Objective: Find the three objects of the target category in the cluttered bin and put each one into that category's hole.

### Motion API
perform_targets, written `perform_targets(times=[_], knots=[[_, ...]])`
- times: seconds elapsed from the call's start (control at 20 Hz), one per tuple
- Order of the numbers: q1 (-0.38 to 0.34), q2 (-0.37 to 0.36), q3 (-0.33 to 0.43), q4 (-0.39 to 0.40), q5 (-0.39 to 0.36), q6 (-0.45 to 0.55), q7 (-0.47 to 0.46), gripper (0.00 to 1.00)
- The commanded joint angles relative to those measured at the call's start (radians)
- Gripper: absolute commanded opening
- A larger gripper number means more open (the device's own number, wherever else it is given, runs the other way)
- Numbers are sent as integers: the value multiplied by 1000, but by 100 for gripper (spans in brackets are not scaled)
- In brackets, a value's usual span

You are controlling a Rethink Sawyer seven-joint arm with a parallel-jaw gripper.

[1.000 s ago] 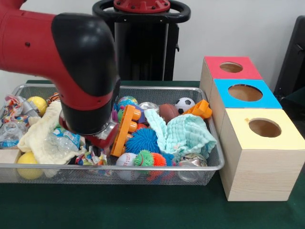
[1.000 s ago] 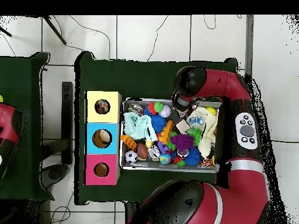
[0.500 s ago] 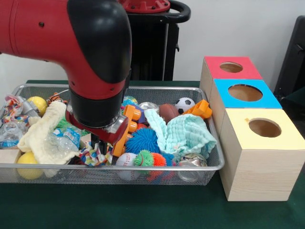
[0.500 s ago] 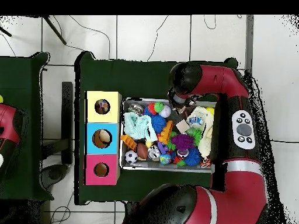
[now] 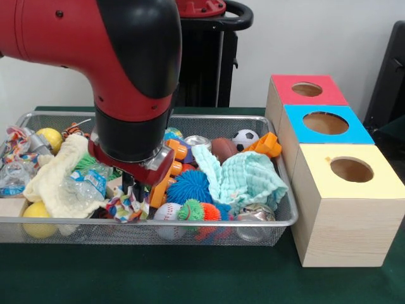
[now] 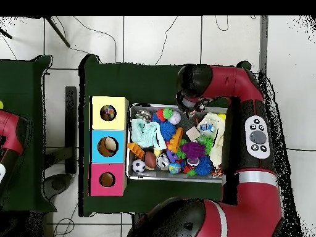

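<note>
Tool (image 5: 133, 192): raised above the clutter in the wire bin, near its front edge, dark fingers pointing down; the arm's wrist hides most of it, but it is closed on a toy.
In the tool: a multicoloured rope toy (image 5: 125, 206), held by the fingers.
Arm (image 5: 120, 69): red and black, comes in from above and covers the bin's left-centre in the front view; in the overhead view its wrist (image 6: 196, 80) sits over the bin's top edge.
Beside the tool: orange plastic toy (image 5: 166, 172) leaning tilted against the wrist; blue spiky ball (image 5: 190, 185) just past it; baseball (image 5: 167, 212) and a green-and-orange spiky ball (image 5: 200, 212) by the front wall.
Further out in the bin: mint cloth (image 5: 245, 179) draped over the right half; small soccer ball (image 5: 245, 138) and brown football (image 5: 223, 148) at the back; cream cloth (image 5: 56, 172) and crumpled plastic bottle (image 5: 83, 185) on the left; yellow balls (image 5: 39, 227) at the left corners.
Bin (image 5: 278, 220): silver mesh, on the green worktop (image 5: 190, 272).
Sorting boxes: three wooden boxes in a row just beside the bin, each with a round hole: yellow top (image 5: 352, 177), blue top (image 5: 325, 123), red top (image 5: 307, 90).
Target category's objects: not identifiable; the multicoloured rope toy is held.
</note>
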Motion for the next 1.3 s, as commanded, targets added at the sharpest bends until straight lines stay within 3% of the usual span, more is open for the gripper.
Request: perform_targets(times=[0.05, 0.2, 0.6, 0.95, 1.3], knots=[[16, -22, 6, 68, 9, 0, -52, 0], [34, -13, 3, 46, -9, -4, -54, 0], [107, -46, -38, 152, -3, -105, 84, 0], [152, -23, -63, 95, 41, -42, 140, 0], [171, -13, -85, 93, 81, -52, 167, 0]])
